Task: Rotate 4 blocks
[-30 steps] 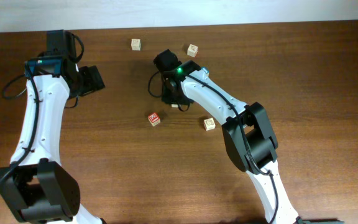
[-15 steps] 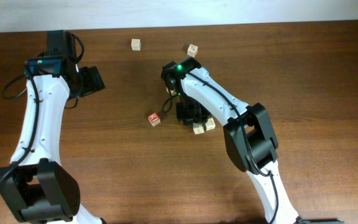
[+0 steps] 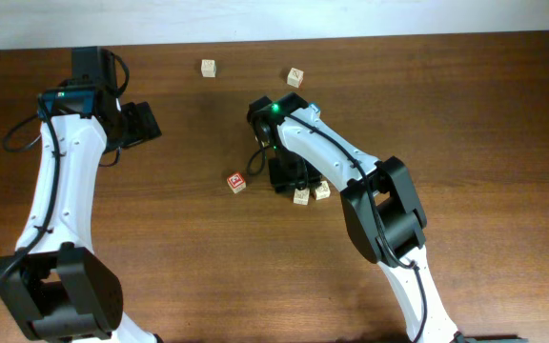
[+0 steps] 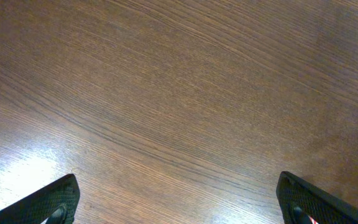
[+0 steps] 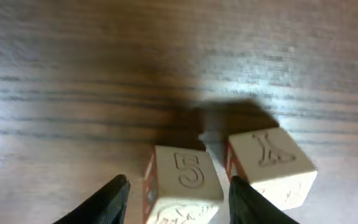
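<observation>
Five pale wooden blocks sat flat on the desk (image 3: 160,267): a far-left cube (image 3: 208,68) and a far-right cube (image 3: 295,76) lay well apart near the back edge, and a red-faced cube (image 3: 236,182) sat alone mid-desk. To its right, the curly-figure cube (image 5: 188,180) and the single-stroke cube (image 5: 272,165) stood just beside each other, embossed tops up.

One block (image 5: 188,180) reads "5" — the neighbouring block (image 5: 272,163) "1".

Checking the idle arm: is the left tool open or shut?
Open. In the left wrist view, the left tool has its fingers at opposite edges of the picture, with only bare table between them.
</observation>
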Robot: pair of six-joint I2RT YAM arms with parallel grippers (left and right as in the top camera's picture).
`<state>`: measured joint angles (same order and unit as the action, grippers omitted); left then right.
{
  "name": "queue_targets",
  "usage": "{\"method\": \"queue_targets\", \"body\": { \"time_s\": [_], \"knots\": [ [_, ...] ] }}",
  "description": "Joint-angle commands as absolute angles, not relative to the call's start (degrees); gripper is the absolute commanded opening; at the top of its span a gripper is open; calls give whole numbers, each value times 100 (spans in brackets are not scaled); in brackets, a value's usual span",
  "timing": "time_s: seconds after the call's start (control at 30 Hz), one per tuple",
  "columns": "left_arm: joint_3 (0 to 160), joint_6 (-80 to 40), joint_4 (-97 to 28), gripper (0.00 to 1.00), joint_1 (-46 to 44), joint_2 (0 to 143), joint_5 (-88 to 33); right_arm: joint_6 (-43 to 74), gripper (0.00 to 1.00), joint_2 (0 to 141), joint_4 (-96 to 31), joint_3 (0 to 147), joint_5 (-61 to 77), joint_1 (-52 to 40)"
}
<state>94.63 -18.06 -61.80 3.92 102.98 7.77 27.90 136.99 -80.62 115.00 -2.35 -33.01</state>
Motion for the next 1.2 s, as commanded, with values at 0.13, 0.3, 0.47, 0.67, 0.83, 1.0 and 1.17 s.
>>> {"method": "queue_targets", "body": {
  "time_s": [0.13, 0.3, 0.47, 0.67, 0.83, 1.0, 1.17],
  "knots": [
    [9583, -1881, -6211, 99, 403, 10355, 840, 2567, 57, 13594, -8377, 12947, -54, -3336],
    [9583, -1835, -6204, 100, 436, 10355, 845, 1898, 59, 13705, -7135, 12851, 1059, -3411],
    [9583, -1839, -6204, 99, 893, 10355, 884, 980, 61, 13738, -6211, 12027, 1374, -3723],
    [9583, -1839, -6250, 99, 1227, 10355, 878, 792, 60, 13745, -6077, 11821, 1286, -3986],
    [9583, -1839, -6274, 99, 1227, 10355, 878, 794, 51, 13852, -5948, 11526, 1153, -3983],
    [9583, -1839, -6287, 100, 1227, 10355, 873, 792, 49, 13847, -5714, 11546, 985, -3964],
    [9583, -1839, -6289, 99, 1227, 10355, 860, 797, 44, 13847, -5450, 11546, 843, -3964]
  ]
}}
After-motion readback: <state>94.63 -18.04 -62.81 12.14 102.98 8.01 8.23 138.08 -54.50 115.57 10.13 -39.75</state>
